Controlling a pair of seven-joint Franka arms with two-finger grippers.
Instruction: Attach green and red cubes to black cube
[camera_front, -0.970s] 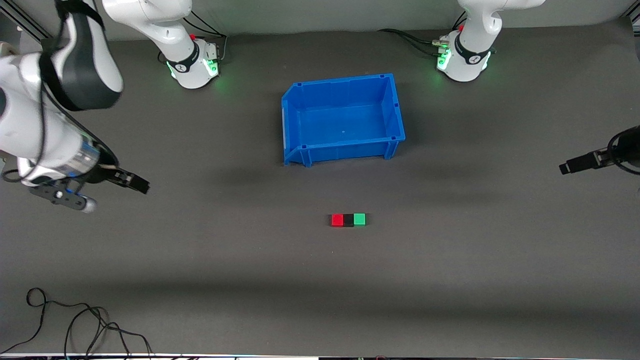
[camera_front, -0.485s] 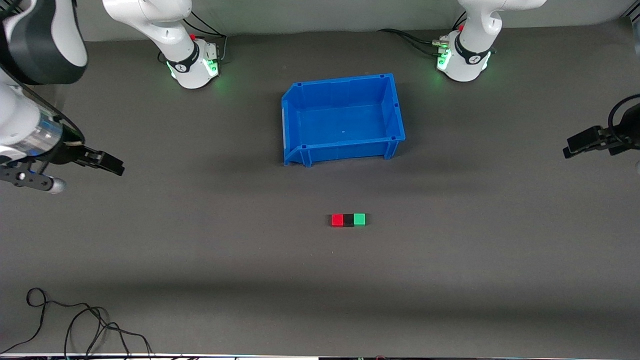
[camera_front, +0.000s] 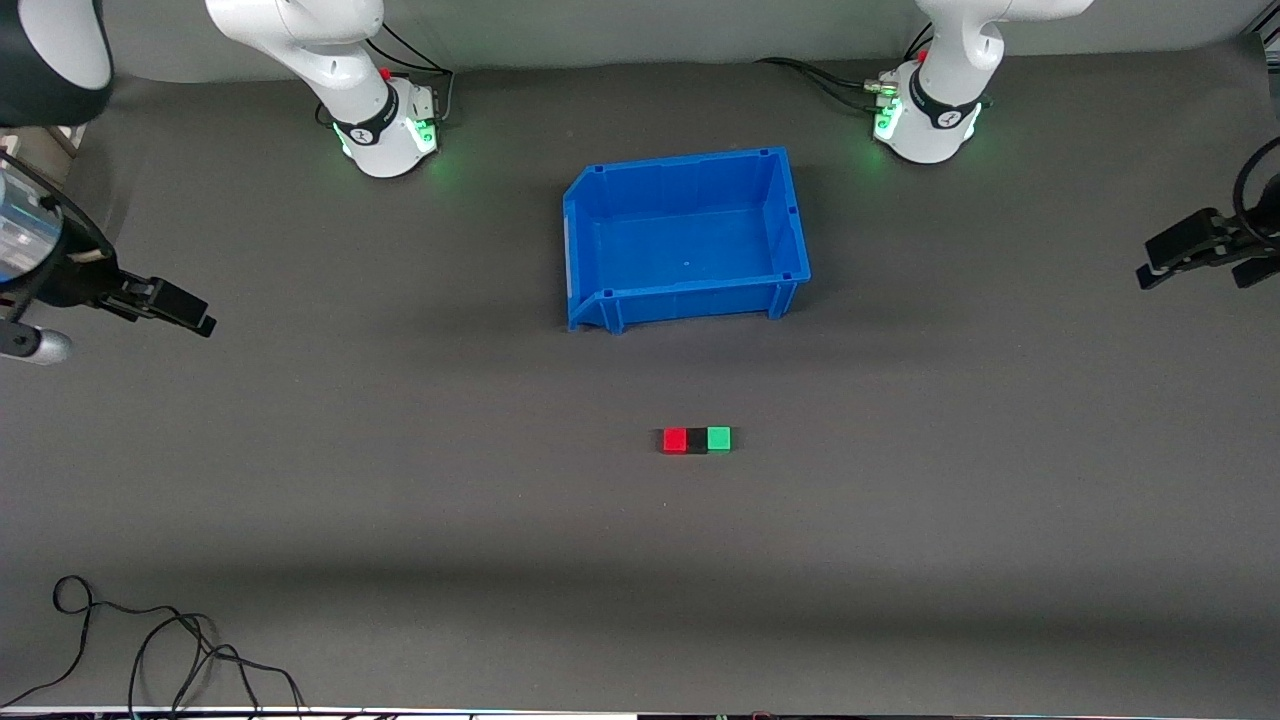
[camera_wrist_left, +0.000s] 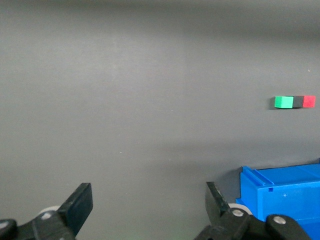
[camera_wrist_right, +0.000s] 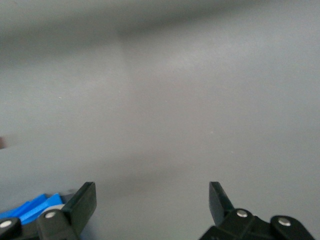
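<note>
A dark grey mat covered the whole table, with a pale wall strip along its 12 o'clock edge and a loose black cable curled at the mat's 7 o'clock corner. The red cube, the black cube and the green cube lay in one touching row, black in the middle, red toward the right arm's end and green toward the left arm's end, nearer the front camera than the blue bin, which showed nothing inside; row and bin sat exactly as they had a second earlier. What had changed was the arms. The right gripper, at the 9 o'clock edge of the front view, had drawn back from the middle toward its own end of the table, its jaws spread wide and holding nothing over bare mat. The left gripper, at the 3 o'clock edge, had likewise withdrawn outward, fingers parted and empty. In the left wrist view the three cubes lay well apart from the gripper, with the bin's corner close by.
</note>
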